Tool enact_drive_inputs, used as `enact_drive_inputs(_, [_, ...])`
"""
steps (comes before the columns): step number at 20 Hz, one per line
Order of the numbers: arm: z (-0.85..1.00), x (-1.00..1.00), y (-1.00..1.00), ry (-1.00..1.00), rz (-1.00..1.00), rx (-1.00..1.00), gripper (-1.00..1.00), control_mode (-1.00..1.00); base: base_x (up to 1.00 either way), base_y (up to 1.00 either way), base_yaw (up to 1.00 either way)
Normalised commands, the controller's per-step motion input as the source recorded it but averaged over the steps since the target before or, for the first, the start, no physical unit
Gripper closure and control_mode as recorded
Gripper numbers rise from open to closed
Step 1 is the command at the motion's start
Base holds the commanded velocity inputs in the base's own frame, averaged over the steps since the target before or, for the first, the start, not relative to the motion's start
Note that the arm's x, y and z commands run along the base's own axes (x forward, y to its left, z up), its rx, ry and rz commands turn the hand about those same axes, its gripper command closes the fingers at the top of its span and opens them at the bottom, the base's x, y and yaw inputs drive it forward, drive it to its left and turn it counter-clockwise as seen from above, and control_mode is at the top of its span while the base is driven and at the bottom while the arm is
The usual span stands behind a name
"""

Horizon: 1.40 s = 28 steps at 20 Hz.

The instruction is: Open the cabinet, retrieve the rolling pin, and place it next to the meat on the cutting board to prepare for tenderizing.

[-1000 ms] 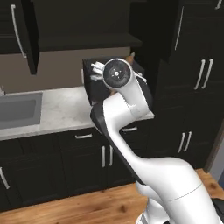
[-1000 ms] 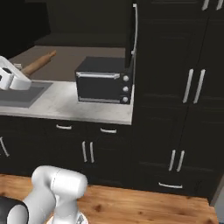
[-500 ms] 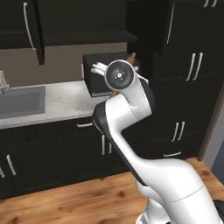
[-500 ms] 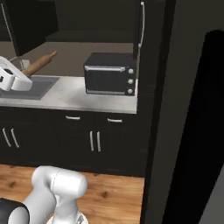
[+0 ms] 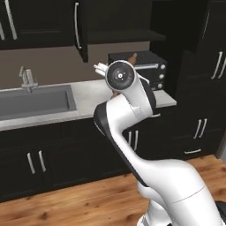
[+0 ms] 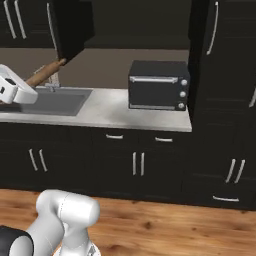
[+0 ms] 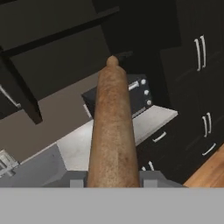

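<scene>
Right base view shows the cabinet (image 6: 70, 27) door swung open and the rolling pin (image 6: 46, 73) already out, clamped between the fingers (image 7: 77, 180) above the sink (image 6: 57, 101). Left to do, as I judge it: carry it to the cutting board. A black oven (image 6: 159, 85) sits on the surface (image 6: 145, 117), with a faucet (image 5: 26, 78) behind the sink.

Dark low cabinets (image 6: 135, 165) under a pale stone counter (image 6: 105, 112) (grey sink (image 5: 35, 101) inset), plank floor (image 6: 165, 227).
</scene>
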Motion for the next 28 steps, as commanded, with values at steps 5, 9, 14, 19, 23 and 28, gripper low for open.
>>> enact_drive_inputs(5, [0.00, 0.00, 0.00, 0.00, 0.00, 0.00, 1.00, 1.00, -0.16, 0.79, 0.11])
enact_drive_inputs(9, [0.00, 0.00, 0.00, 0.00, 0.00, 0.00, 1.00, 1.00, -0.09, 0.67, 0.15])
enact_drive_inputs(14, [0.00, 0.00, 0.00, 0.00, 0.00, 0.00, 1.00, 1.00, 0.00, 0.47, 0.22])
enact_drive_inputs(19, [0.00, 0.00, 0.00, 0.00, 0.00, 0.00, 1.00, 1.00, 0.01, 0.29, 0.33])
enact_drive_inputs(23, [0.00, 0.00, 0.00, 0.00, 0.00, 0.00, 1.00, 1.00, 0.23, 0.10, 0.40])
enact_drive_inputs(28, [0.00, 0.00, 0.00, 0.00, 0.00, 0.00, 1.00, 1.00, 0.35, 0.05, 0.44])
